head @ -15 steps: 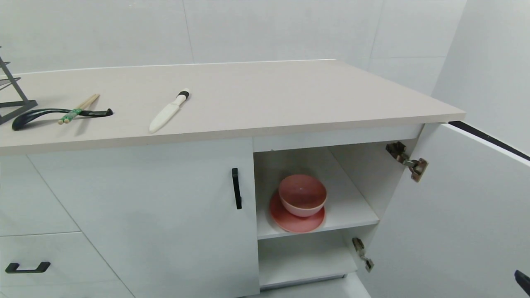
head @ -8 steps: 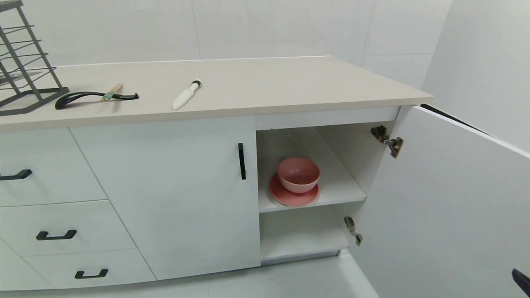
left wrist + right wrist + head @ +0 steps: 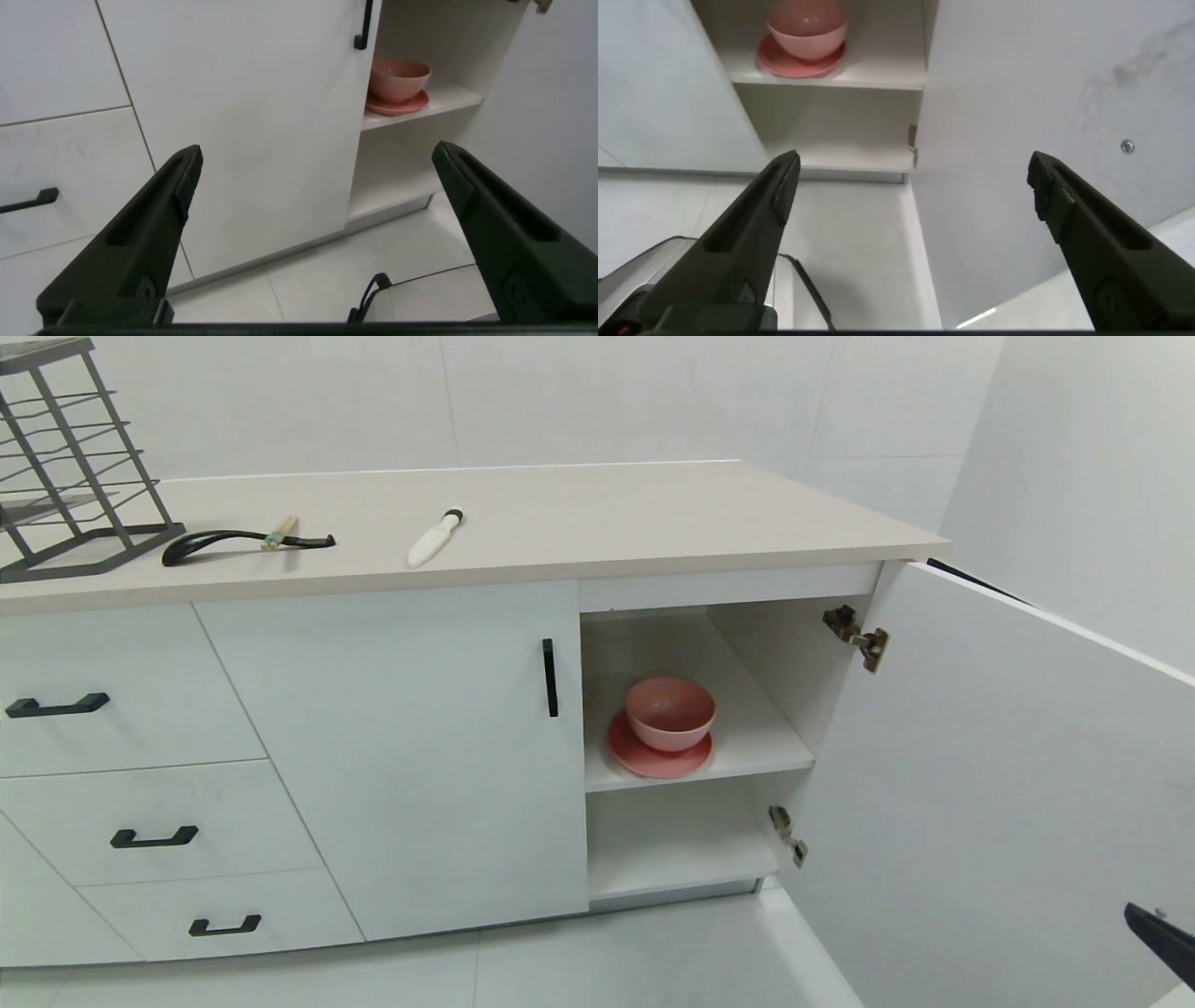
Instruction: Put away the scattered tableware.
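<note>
only the head camera has backed off; nothing on the white drawer cabinet point(image 3: 392, 747) has shifted. its right door point(image 3: 980, 784) stands open, and the pink bowl point(image 3: 669, 711) sits on the round pink plate point(image 3: 658, 761) on the upper shelf, so that part looks done. left on the beige countertop point(image 3: 607, 513): black ladle point(image 3: 224, 539), white knife point(image 3: 431, 539), wooden chopsticks point(image 3: 278, 532). left claw point(image 3: 318, 159) and right claw point(image 3: 913, 163) hang spread apart, empty.

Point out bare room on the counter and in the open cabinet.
Counter: bare from the knife to its right end. Upper shelf: room right of the bowl on its plate. Lower shelf: bare where visible. Crowded near the rack, ladle and chopsticks.
</note>
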